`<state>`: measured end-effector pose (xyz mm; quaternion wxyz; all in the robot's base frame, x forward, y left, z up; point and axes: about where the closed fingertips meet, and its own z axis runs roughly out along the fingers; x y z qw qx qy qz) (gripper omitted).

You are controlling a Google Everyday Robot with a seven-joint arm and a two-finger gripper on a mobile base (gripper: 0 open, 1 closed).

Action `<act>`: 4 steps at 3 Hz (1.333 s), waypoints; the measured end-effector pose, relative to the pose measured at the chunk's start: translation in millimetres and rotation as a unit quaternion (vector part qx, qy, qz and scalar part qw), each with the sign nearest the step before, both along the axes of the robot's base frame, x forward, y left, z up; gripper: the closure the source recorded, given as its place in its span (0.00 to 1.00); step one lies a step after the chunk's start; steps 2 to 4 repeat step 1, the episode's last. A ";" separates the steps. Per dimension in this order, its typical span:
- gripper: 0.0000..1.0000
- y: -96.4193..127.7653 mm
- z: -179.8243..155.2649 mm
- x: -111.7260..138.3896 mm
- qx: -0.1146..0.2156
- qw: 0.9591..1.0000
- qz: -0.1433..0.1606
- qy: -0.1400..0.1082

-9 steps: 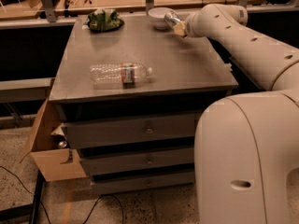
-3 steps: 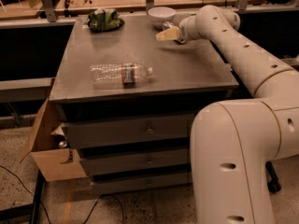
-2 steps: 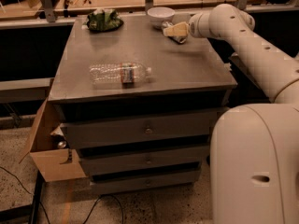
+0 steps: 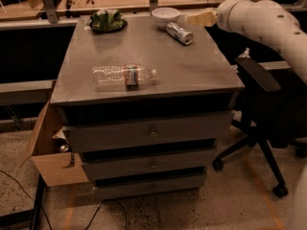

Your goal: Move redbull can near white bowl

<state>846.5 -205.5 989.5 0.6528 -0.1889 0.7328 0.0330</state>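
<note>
The redbull can, slim and silver with dark markings, lies on its side on the grey cabinet top, just in front and to the right of the white bowl. The can and the bowl are very close, possibly touching. My gripper hovers to the right of the bowl, above and behind the can, and is apart from it and holds nothing. The white arm reaches in from the right.
A clear water bottle lies mid-table. A dark plate with a green bag sits at the back left. A black office chair stands to the right of the cabinet. A cardboard box stands at the lower left.
The arm has drawn back to the right, away from the bowl. The can, earlier hidden at the gripper, now lies free on the table beside the bowl.
</note>
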 end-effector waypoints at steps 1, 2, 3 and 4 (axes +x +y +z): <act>0.00 7.1 -10.8 -4.4 0.000 1.000 -0.006 -0.008; 0.00 7.1 -10.8 -4.4 0.000 1.000 -0.006 -0.008; 0.00 7.1 -10.8 -4.4 0.000 1.000 -0.006 -0.008; 0.00 7.1 -10.8 -4.4 0.000 1.000 -0.006 -0.008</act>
